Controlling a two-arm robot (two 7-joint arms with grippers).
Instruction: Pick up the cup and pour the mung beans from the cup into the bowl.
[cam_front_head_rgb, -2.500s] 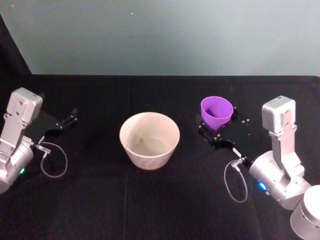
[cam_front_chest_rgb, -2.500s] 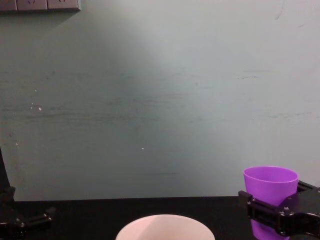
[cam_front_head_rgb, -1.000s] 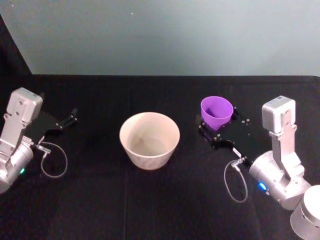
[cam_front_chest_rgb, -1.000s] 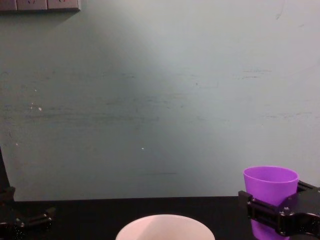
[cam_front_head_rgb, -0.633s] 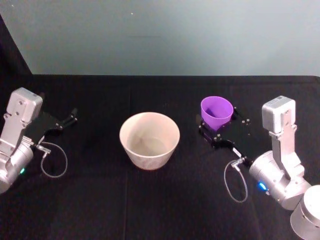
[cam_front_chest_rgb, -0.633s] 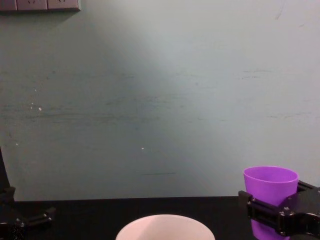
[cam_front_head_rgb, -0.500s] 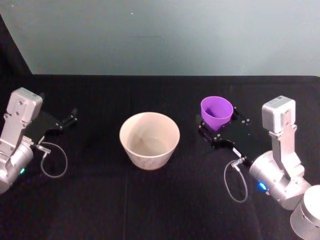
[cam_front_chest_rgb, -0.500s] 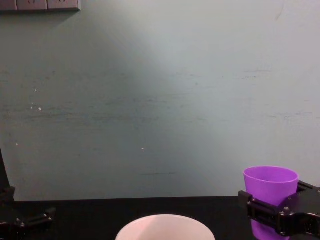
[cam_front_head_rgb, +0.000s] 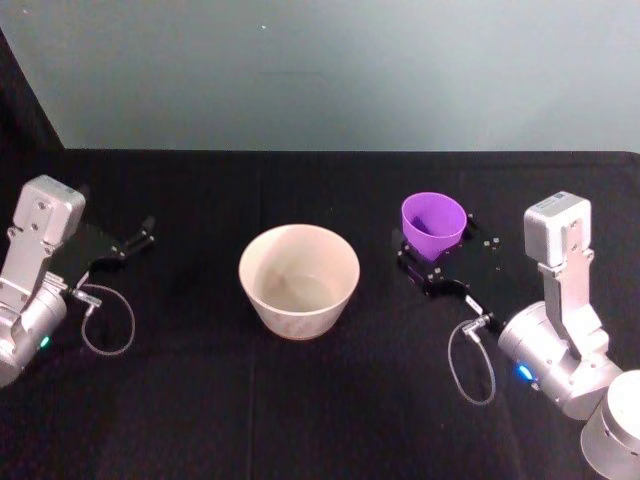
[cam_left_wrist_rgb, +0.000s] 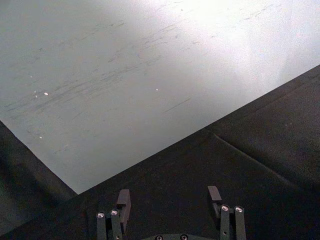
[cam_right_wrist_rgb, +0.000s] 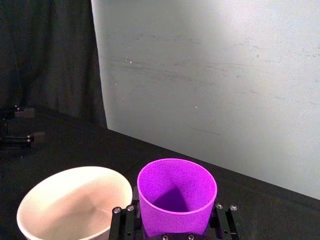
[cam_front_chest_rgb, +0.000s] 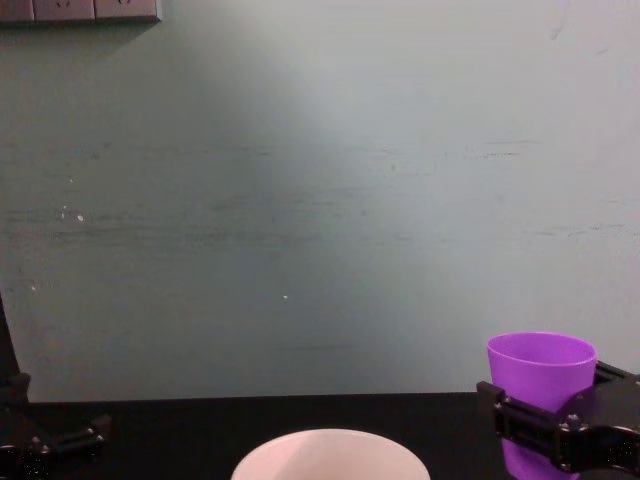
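Observation:
The purple cup stands upright right of the bowl, a short gap between them. My right gripper is shut on the cup, one black finger against each side of its wall. From the right wrist, the cup sits between the fingers of the right gripper, and its inside looks plain purple. The bowl lies just left of it, its inside pale; I see no mung beans. From the chest, the cup rises above the right gripper. My left gripper rests open far left of the bowl.
A black cloth covers the table, which ends at a teal wall. Cable loops hang at both wrists, one by the left arm and one by the right. The left gripper faces bare cloth and wall.

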